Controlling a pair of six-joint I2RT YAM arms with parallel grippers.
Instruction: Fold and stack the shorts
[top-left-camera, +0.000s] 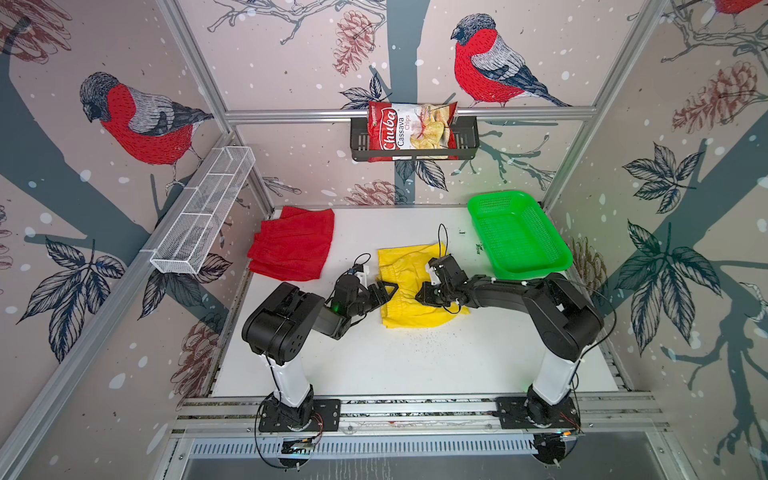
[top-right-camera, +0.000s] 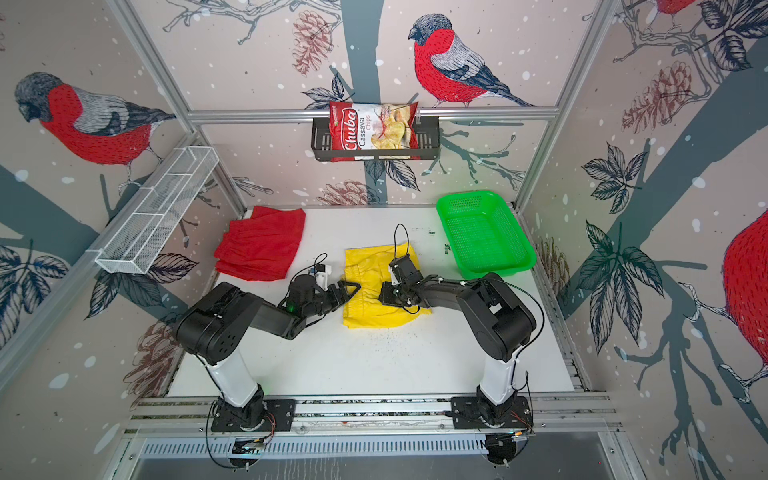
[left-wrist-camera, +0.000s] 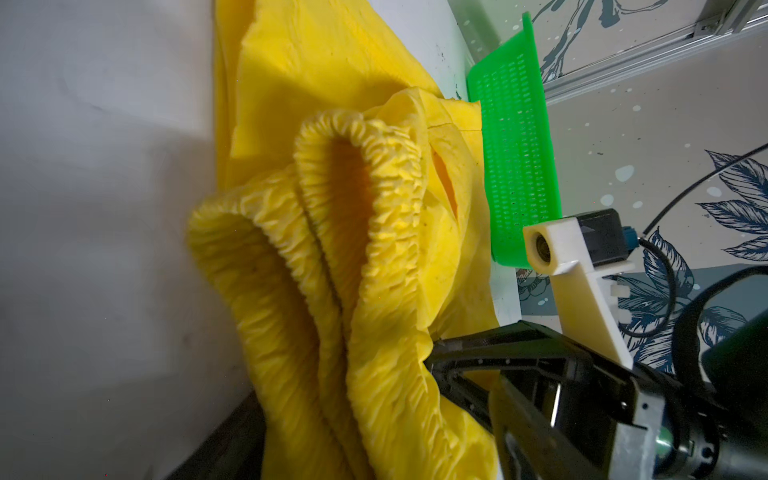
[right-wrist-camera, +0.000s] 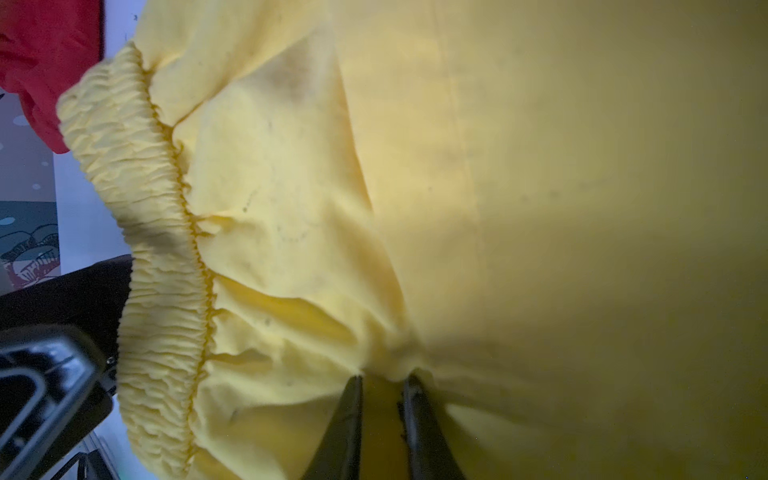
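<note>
Bolted arm bases are sitting on the rail (top-left-camera: 415, 405) at the near edge, and beyond them the white table (top-left-camera: 395, 365) is showing bare as far as a scatter of dark specks (top-left-camera: 419, 337). Just past those the yellow shorts (top-left-camera: 405, 270) are lying rumpled mid-table, with both arms reaching in from the sides. The right gripper (right-wrist-camera: 384, 390) is pinching a fold of the yellow cloth between nearly closed fingers, the fabric bunching toward the tips. The left gripper (top-left-camera: 390, 290) is standing with jaws spread at the left end of the gathered waistband (left-wrist-camera: 353, 232); whether it is touching the cloth cannot be told. Bare strips of table are separating the yellow shorts from the red shorts (top-left-camera: 293, 245), which are lying with layered edges in the far left corner, reaching the back edge. The green basket (top-left-camera: 517, 232) is sitting in the far right corner, its side running along the table's right edge. On the back wall a black shelf (top-left-camera: 467, 141) is holding a red bag (top-left-camera: 409, 131) reading "Chuba Cassava Chips". A white wire rack (top-left-camera: 203, 212) is hanging on the left wall.
</note>
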